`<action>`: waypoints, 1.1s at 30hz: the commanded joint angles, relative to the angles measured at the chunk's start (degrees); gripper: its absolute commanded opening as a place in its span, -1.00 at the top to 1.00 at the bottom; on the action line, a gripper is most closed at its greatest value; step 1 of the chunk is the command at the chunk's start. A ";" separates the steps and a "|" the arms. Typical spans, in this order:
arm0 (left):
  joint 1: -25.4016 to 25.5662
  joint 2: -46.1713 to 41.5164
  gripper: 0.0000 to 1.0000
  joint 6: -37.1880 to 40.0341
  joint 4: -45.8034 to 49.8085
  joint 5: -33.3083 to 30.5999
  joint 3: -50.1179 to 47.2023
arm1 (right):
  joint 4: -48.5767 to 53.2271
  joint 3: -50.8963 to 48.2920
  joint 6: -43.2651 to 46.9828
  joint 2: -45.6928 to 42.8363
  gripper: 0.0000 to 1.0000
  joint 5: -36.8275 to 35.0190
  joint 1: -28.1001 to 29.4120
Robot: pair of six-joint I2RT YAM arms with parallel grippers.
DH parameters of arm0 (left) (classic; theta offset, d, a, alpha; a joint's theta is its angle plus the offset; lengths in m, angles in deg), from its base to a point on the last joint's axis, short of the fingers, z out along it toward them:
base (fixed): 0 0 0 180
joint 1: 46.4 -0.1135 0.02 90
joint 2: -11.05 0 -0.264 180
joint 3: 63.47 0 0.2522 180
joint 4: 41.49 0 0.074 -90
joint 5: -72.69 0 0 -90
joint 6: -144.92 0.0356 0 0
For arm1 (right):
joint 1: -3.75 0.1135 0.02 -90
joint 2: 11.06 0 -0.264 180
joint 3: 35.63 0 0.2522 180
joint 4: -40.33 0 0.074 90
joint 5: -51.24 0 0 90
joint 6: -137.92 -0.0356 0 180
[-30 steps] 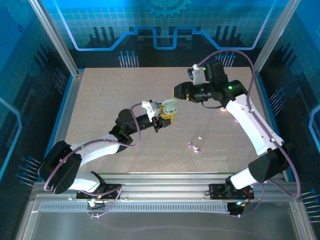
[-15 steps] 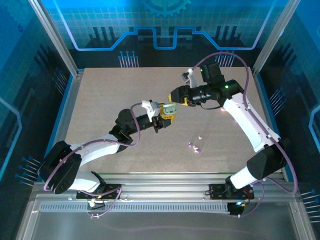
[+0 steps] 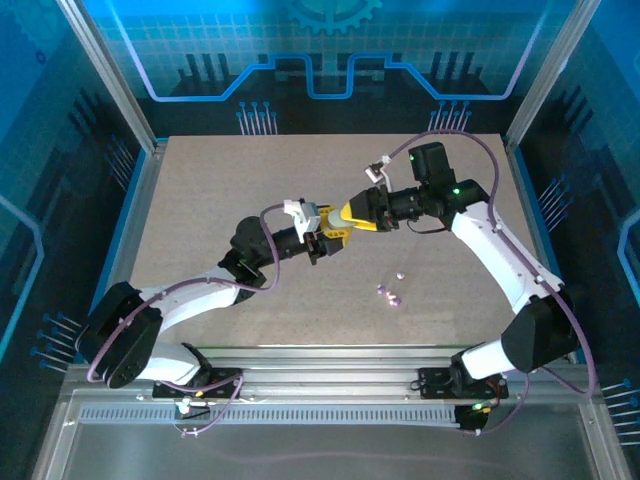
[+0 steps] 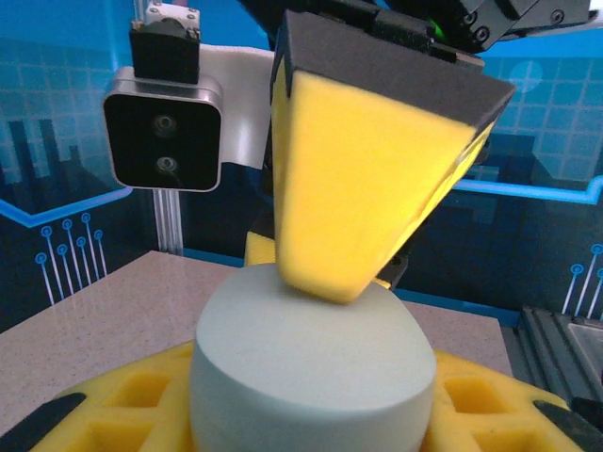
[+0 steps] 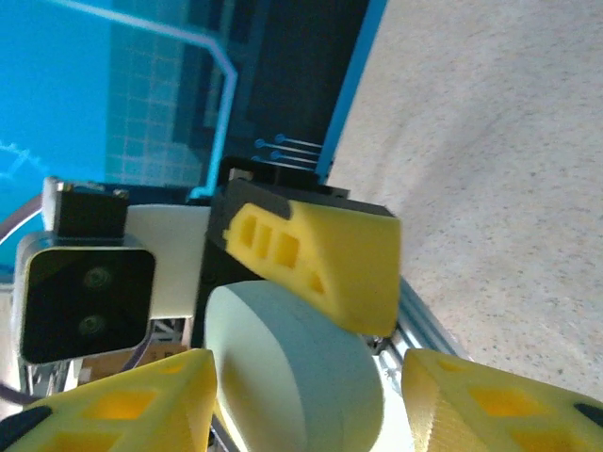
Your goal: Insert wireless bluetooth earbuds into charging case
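Left gripper (image 3: 333,234) is clenching on the pale mint-grey, oval, pebble-like charging case (image 4: 311,367) and holding it raised above the beige speckled tabletop (image 3: 220,190), near its centre. In the left wrist view the case is sitting between that gripper's 2 yellow waffle-patterned foam fingers (image 4: 480,405), with its rounded top facing upward.

Right gripper (image 3: 352,216) is meeting the case from the right side. Its jaws are standing apart and straddling the case. In the right wrist view the case is lying close against 1 yellow finger (image 5: 122,405), and a clear gap is showing before the other (image 5: 499,405). In the left wrist view the tip of 1 right-gripper finger (image 4: 367,179) is touching the case's top. A thin seam is running round the case body, which is appearing closed.

The 3 tiny pastel bead-like wireless earbuds are lying loose on the tabletop, toward the near right of the grippers and well apart from the case. 2 are lying just beside each other (image 3: 381,289) (image 3: 393,298), and 1 (image 3: 400,274) is lying near them. They are reading as lilac-pink, and their shape is too small to tell.
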 commanded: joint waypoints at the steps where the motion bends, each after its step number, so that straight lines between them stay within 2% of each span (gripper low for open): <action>1: 0.42 -1.12 0.18 -1.24 -2.30 2.60 2.26 | -3.81 -0.87 -1.29 0.00 -0.03 7.54 -0.23; 7: 0.42 -1.13 0.18 -0.95 -1.86 2.35 2.29 | -4.91 -1.63 -1.31 0.49 0.11 9.66 -0.17; 14: 0.40 -1.21 0.14 1.16 1.65 2.00 2.79 | -4.73 -2.33 -1.55 0.58 0.53 7.85 -0.59; 18: 0.42 -1.64 0.07 2.84 3.66 0.31 2.54 | -6.14 -3.20 -2.89 0.32 0.71 6.29 -1.18; 28: 0.42 -3.26 -0.42 5.44 7.29 -3.05 1.45 | -12.25 -4.89 -8.07 -0.91 0.80 3.63 -2.51; 33: 0.40 -4.65 -0.52 5.66 7.20 -7.20 -0.30 | -14.12 -6.37 -9.32 -0.75 0.79 0.05 -4.51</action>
